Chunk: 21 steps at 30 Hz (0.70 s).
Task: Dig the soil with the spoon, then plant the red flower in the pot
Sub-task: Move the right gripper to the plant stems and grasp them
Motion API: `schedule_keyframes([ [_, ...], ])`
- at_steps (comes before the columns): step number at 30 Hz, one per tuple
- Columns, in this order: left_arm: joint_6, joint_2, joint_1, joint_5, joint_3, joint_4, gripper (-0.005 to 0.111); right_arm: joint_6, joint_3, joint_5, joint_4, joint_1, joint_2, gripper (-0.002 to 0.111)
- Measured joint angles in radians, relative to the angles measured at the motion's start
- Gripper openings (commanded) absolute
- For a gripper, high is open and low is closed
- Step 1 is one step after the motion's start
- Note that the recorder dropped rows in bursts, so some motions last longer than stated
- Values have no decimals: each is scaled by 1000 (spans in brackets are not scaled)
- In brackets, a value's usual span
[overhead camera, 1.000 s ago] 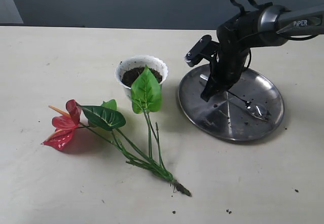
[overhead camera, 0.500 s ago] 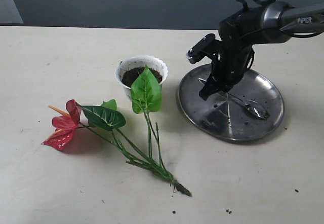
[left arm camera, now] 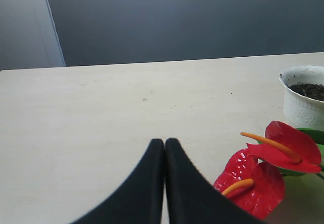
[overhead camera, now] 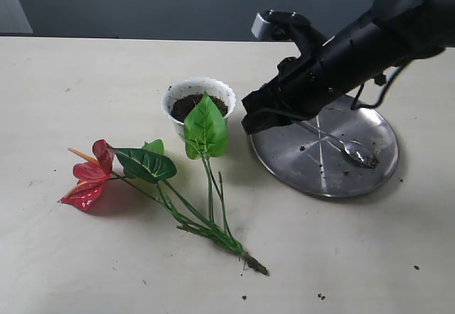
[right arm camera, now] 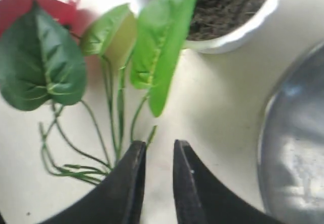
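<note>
The red flower (overhead camera: 89,175) lies flat on the table, its stems (overhead camera: 206,218) running to roots at the front, one green leaf (overhead camera: 206,126) resting against the pot (overhead camera: 178,94). The white pot holds dark soil (overhead camera: 190,104). The spoon (overhead camera: 348,147) lies loose on the steel plate (overhead camera: 313,179). My right gripper (overhead camera: 250,121) is open and empty, stretched out over the plate's left edge, just right of the pot; its wrist view shows the stems (right arm camera: 119,112) and pot (right arm camera: 243,31) ahead of the fingertips (right arm camera: 159,145). My left gripper (left arm camera: 164,142) is shut beside the red blooms (left arm camera: 263,173).
The large round steel plate carries soil crumbs (overhead camera: 304,148). A few crumbs (overhead camera: 320,296) lie on the table near the front edge. The left gripper does not show in the exterior view. The pot (left arm camera: 298,107) stands behind the blooms in the left wrist view.
My right arm has swung from pointing down over the plate up and to the left, reaching towards the pot and flower. The spoon stays on the plate. The flower has not moved.
</note>
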Motion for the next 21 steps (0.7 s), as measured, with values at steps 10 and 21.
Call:
schedule_keyframes([
  [10,0,0,0,0,0,0,2,-319,258,33,196,73,-134,49],
  [21,0,0,0,0,0,0,2,-526,260,-276,289,372,-44,50],
])
